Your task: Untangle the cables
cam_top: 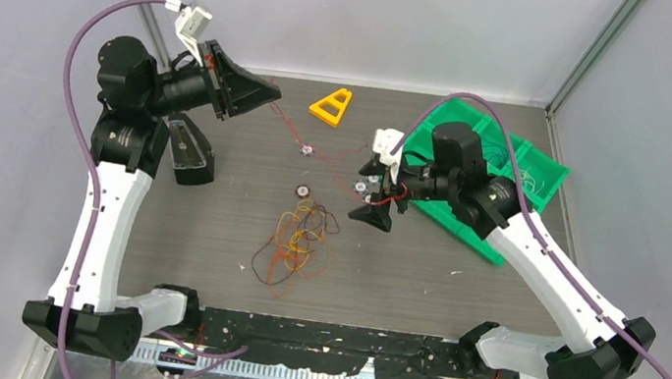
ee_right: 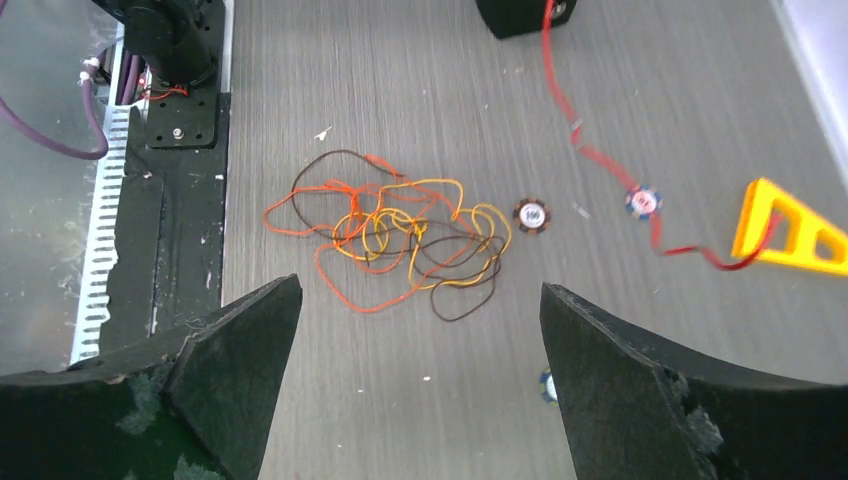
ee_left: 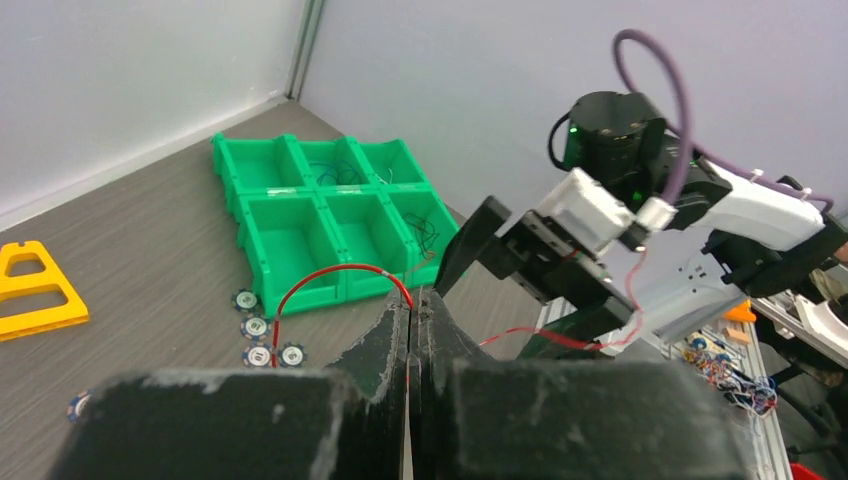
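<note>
A loose tangle of thin orange, yellow and dark brown cables [cam_top: 298, 239] lies on the table's middle, and it also shows in the right wrist view as a bundle [ee_right: 400, 240] ahead of the fingers. A separate red cable [cam_top: 289, 127] stretches from my left gripper [cam_top: 268, 96], which is raised at the back left, down towards the right gripper. The left gripper [ee_left: 412, 300] is shut on that red cable [ee_left: 330, 272], which arcs out from its tips. My right gripper [cam_top: 369, 192] hovers just right of the tangle. It [ee_right: 420, 290] stands wide open with nothing between its fingers.
A green compartment bin [cam_top: 523, 171] sits at the back right under the right arm. A yellow triangle [cam_top: 332, 106] lies at the back. Small round discs [cam_top: 303, 190] lie along the red cable. A black block [cam_top: 189, 151] stands by the left arm.
</note>
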